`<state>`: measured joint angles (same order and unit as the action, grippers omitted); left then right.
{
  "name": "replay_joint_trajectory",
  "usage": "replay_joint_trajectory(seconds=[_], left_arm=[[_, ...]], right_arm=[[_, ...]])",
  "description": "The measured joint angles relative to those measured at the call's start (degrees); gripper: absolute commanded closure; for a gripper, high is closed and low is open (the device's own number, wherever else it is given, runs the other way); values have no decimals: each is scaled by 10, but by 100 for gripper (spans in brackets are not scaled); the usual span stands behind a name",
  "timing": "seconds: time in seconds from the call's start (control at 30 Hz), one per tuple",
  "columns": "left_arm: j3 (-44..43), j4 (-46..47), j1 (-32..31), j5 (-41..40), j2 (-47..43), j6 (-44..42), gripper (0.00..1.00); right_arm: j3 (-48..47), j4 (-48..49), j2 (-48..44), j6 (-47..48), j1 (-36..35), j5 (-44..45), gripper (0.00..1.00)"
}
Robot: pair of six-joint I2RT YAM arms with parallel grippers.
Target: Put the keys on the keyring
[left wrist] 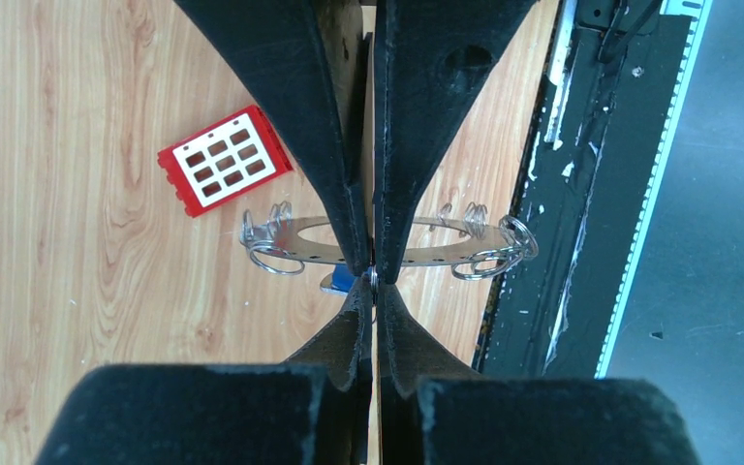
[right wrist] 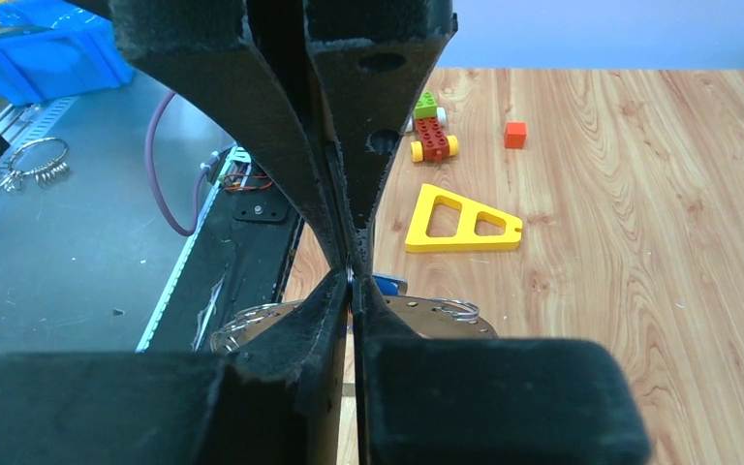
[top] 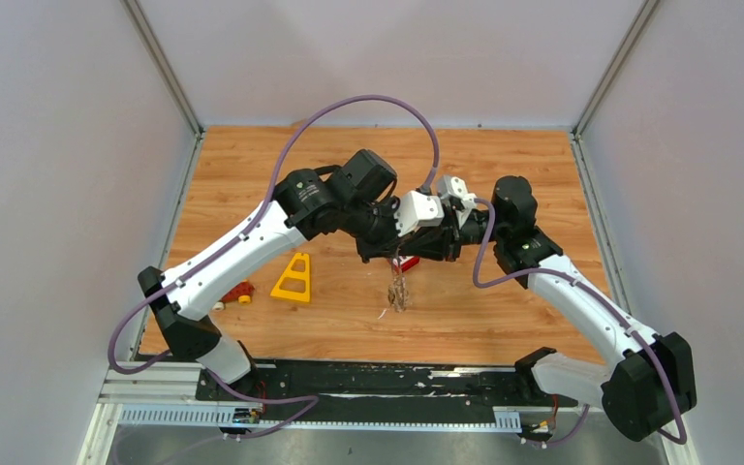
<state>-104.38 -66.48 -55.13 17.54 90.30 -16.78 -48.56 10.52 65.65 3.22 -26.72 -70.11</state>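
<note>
Two tools meeting tip to tip, keyring hanging beneath them over the counter
Detail: left tool pinched shut on a small loop of the keyring; right tool closed tight (what it nips is hidden); blue-headed key just beside both tips

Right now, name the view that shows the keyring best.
Left wrist view: the keyring lies broadside across the frame, its fringe visible, only its middle hidden by the left hand. The right wrist view shows just an arc of rim; the top view shows it small and edge-on.
</note>
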Motion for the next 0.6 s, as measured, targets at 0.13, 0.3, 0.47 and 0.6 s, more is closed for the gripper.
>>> replay_joint_trajectory(seconds=[0.13, 0.3, 0.47, 0.6], left_arm=[[10, 7, 0, 0, -6, 0, 100], [37, 31, 2, -2, -20, -1, 72], [107, 97, 27, 1, -70, -10, 47], [201, 180, 57, 4, -154, -38, 44]], right_arm=[[0, -2, 0, -1, -4, -1, 100], [0, -12, 0, 8, -5, 1, 100], [0, -8, -2, -1, 1, 1, 100], [0, 11, -5, -28, 10, -2, 100]])
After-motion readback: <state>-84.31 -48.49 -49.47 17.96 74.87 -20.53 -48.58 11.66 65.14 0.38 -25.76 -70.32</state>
